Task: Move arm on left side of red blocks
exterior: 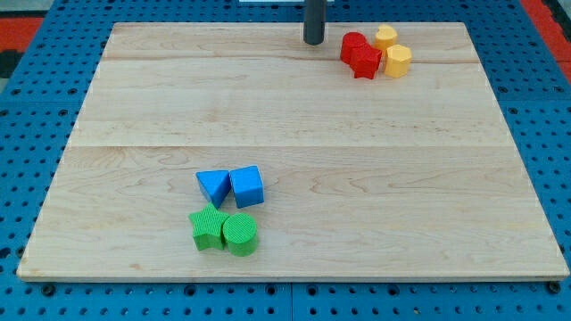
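Note:
Two red blocks sit touching each other near the view's top right: a rounded red block (353, 45) and a star-shaped red block (365, 61) just below it. My tip (313, 41) stands on the board to the left of them, a short gap from the rounded red block. Only the rod's lower part shows; it enters from the view's top edge.
Two yellow blocks (385, 37) (398, 61) touch the red blocks on their right side. Near the view's bottom left, a blue triangle (212, 186) and a blue cube (246, 186) sit above a green star (207, 227) and a green cylinder (240, 234). The wooden board (294, 134) lies on a blue pegboard.

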`<state>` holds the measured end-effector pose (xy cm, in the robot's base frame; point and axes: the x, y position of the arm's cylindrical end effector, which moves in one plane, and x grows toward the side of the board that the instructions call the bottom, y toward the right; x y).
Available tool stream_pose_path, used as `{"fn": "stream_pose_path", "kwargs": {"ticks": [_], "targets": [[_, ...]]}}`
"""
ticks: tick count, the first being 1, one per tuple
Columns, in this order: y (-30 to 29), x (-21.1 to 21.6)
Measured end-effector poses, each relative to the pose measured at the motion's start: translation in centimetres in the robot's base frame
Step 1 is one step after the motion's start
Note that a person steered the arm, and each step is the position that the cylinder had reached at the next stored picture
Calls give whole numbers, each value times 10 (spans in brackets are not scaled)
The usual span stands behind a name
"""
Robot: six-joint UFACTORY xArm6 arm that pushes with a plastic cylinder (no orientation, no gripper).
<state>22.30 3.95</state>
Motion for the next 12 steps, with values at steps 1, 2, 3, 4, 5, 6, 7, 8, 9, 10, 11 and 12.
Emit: {"fn": "stream_pose_path", "kwargs": {"ticks": [1, 2, 3, 4, 5, 6, 7, 8, 9, 10, 11, 12], "targets": [[-1, -4], [-8, -16], [-20, -25], [-26, -27], [-38, -27], [-50, -27], [-50, -27], [-49, -27], [-39, -5], [-30, 23], [-17, 38], [14, 61]]}}
